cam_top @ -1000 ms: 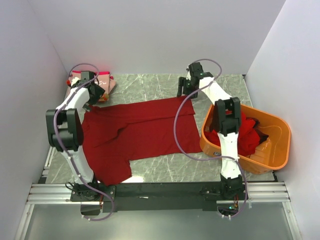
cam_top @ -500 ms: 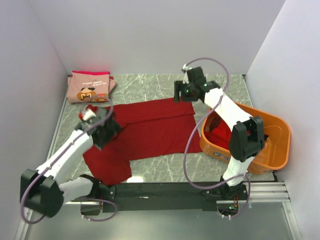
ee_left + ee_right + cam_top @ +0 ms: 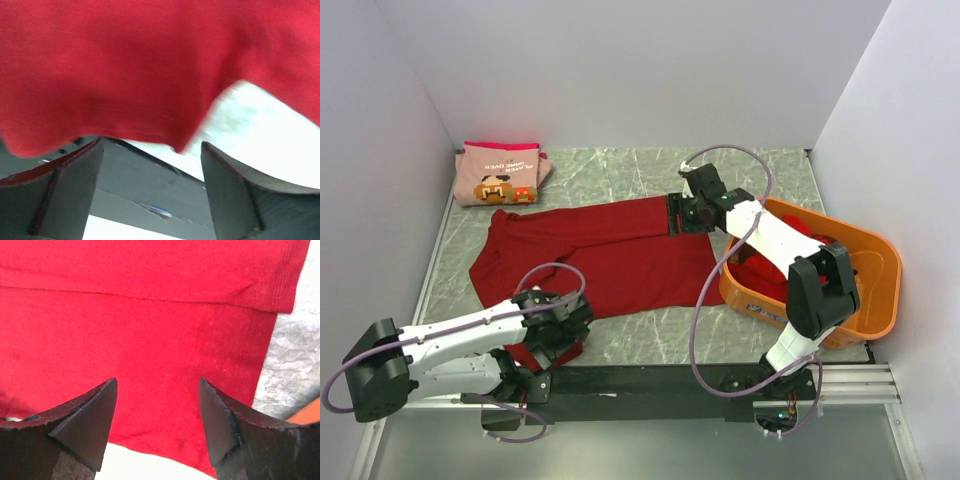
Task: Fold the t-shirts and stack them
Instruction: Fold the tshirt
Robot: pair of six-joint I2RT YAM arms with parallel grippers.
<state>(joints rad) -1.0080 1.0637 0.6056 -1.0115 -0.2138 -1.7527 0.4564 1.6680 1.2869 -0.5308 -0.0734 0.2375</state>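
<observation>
Tub (image 3: 865, 325) — one, red shirt (image 3: 610, 255) one spread, pink shirt (image 3: 500, 172) one folded

Soft, even light from above fills the overhead view. The white walls (image 3: 620, 70) are bright, and the dark red t-shirt (image 3: 610, 250) lies sharp, with only faint shadows along its edges. In the left wrist view the shirt is smeared with blur, and the table (image 3: 260, 115) beside its hem burns out white. The right wrist view shows the shirt's weave and stitching crisply.
</observation>
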